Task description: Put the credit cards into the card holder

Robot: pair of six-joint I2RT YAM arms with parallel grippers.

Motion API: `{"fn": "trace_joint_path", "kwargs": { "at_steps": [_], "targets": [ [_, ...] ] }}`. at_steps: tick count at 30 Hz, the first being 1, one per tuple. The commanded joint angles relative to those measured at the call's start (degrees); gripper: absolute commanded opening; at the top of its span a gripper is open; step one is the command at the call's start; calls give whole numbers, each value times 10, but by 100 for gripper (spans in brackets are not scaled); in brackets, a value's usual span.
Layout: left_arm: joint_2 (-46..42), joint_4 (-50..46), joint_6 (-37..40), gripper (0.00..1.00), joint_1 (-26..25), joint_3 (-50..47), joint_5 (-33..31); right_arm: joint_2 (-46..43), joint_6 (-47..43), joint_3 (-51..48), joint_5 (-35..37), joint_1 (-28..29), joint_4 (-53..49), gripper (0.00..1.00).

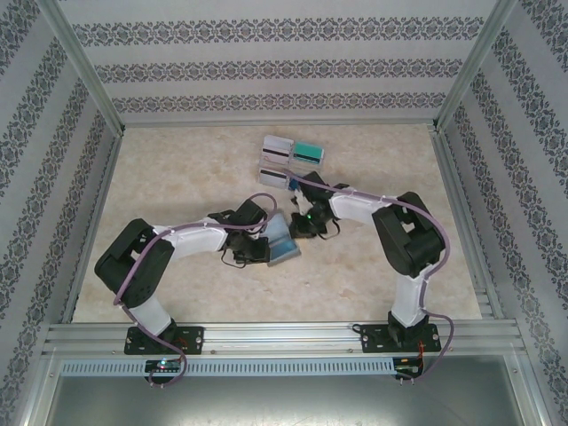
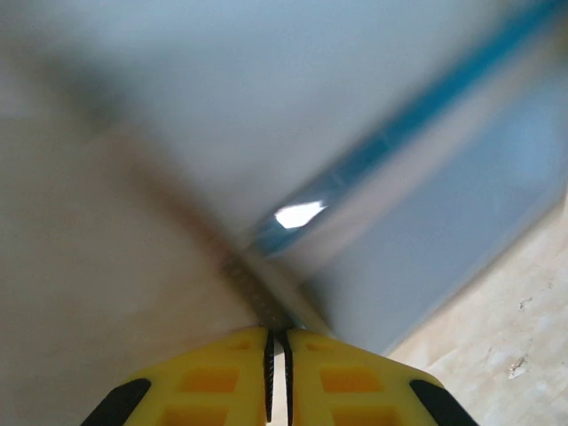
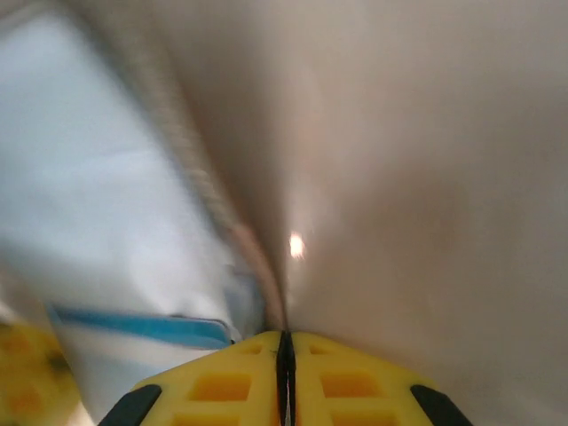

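Note:
The card holder (image 1: 282,240) lies open at the table's middle, pale blue-grey inside, held between both arms. My left gripper (image 1: 264,241) is shut on one grey-brown flap (image 2: 133,266); its fingertips (image 2: 277,335) pinch the flap's edge. My right gripper (image 1: 301,224) is shut on the other flap (image 3: 417,204), with the fingertips (image 3: 286,338) closed on its edge. A teal card edge (image 2: 426,105) shows inside the holder, and again as a teal strip (image 3: 142,327). More credit cards lie behind: a white-grey one (image 1: 277,148), a teal one (image 1: 309,153) and a blue one (image 1: 292,184).
The loose cards sit in a four-part rack (image 1: 291,165) just behind the right arm's wrist. Patterned walls (image 1: 53,177) enclose the beige table (image 1: 177,169) on three sides. A metal rail (image 1: 284,337) runs along the near edge.

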Motion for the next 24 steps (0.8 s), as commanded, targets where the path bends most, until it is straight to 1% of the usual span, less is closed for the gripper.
{"fn": "trace_joint_path", "kwargs": {
  "at_steps": [1,5,11,14,19,22,24],
  "targets": [
    [32,66,-28,14,-57,12,50,15,-30,43,-37,30,86,14],
    [34,58,-26,16,-61,24,43,15,-38,53,-40,18,76,14],
    [35,-15,16,18,-58,76,7,0,-49,51,-39,7,58,15],
    [14,-48,33,18,-48,87,-13,-17,-53,49,-37,0,49,15],
    [-56,-98,53,18,-6,83,-58,-29,-63,51,-32,-5,40,17],
    [-67,-106,61,20,33,77,-60,-16,-64,71,-46,-3,33,17],
    [-63,-90,61,20,48,70,-53,-8,-59,78,-57,6,37,17]
  ]
}}
